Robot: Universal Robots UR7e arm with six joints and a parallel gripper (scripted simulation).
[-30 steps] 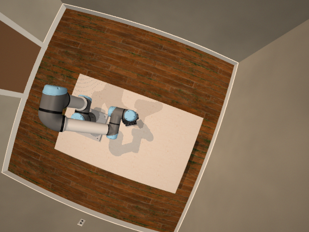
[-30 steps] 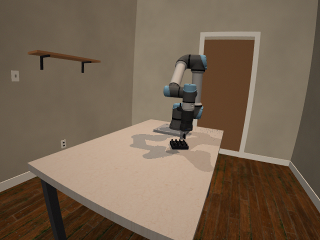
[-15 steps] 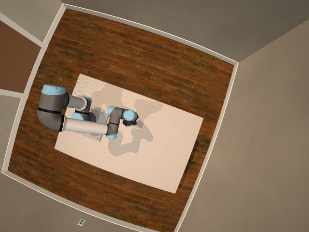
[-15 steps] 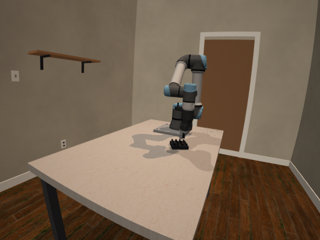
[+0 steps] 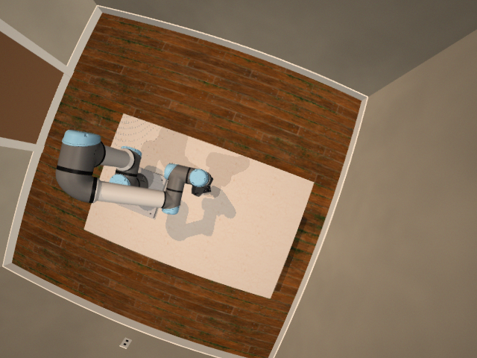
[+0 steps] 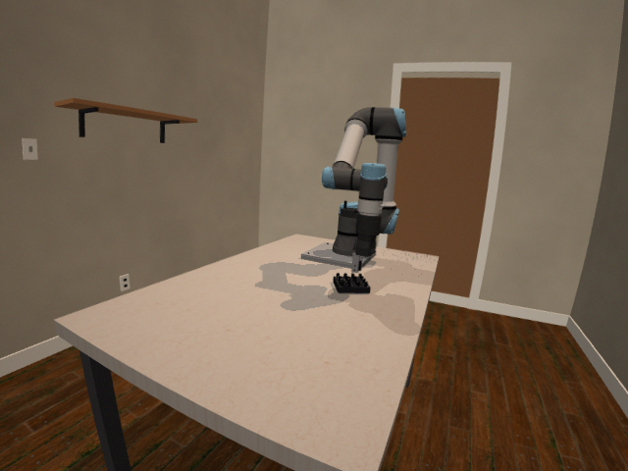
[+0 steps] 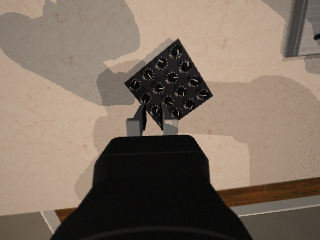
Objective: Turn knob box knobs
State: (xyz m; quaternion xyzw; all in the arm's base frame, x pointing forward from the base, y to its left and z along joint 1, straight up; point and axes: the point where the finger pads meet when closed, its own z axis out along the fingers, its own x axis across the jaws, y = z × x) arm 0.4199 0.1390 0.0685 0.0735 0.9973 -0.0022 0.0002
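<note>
Reading the exterior view from its left edge: light switch on the wall at 9 o'clock, wooden shelf on two brackets at 10, wall outlet lower down near 9.

Pale table spreads from there across the middle. Grey base plate sits on it, carrying the arm. Black knob box lies on the tabletop, well inside the table's edges, its knobs upward; in the top view the wrist covers it.

Gripper points down above the box, fingers parted partway, a clear gap between them, nothing gripped. Wrist view puts the box at 12 o'clock from the gripper's body, turned cornerwise; one fingertip each side of its 6 o'clock corner, overlapping that part of the box in view. Base plate shows at 2 o'clock there.

White lines and marks visible on the knobs, but too small, I'd say, to read names or settings fairly. Brown door at 1 o'clock in the exterior view, behind the arm.

The gripper has turned about its upright axis since the earlier pictures; in the exterior view its small black protrusion now sits further left. The elbow has shifted slightly left in the top view; the wrist's blue cap also lies slightly nearer the base there.
</note>
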